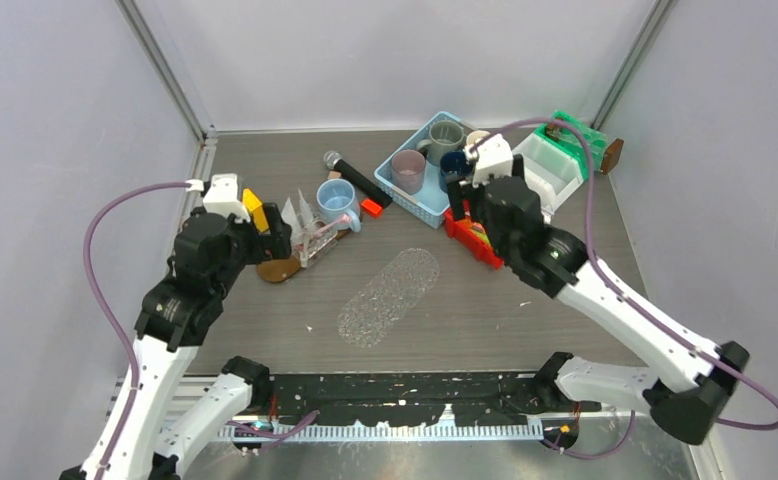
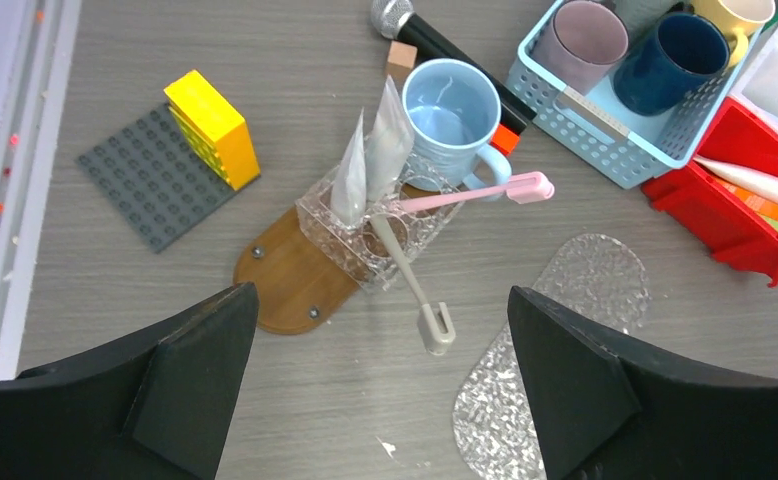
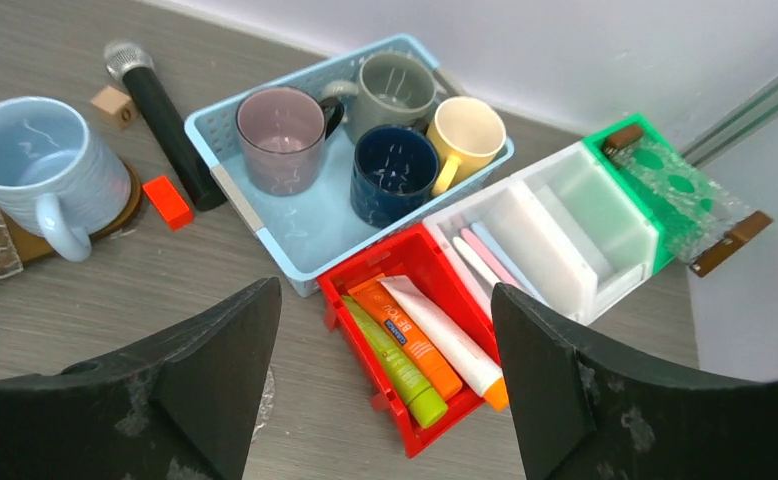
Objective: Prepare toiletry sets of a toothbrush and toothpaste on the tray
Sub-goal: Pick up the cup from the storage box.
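A clear oval tray lies at the table's middle with nothing on it. A pink toothbrush and a white toothbrush stick out of a clear holder on a wooden base. My left gripper hangs open and empty above the holder. A red bin holds a green tube, an orange tube and a white tube of toothpaste. My right gripper is open and empty above that bin. More slim toothbrushes lie in a white box.
A light blue basket holds several mugs. A pale blue mug, a black microphone and an orange block lie near it. A yellow brick stands on a grey baseplate. A green-lidded box stands at the back right.
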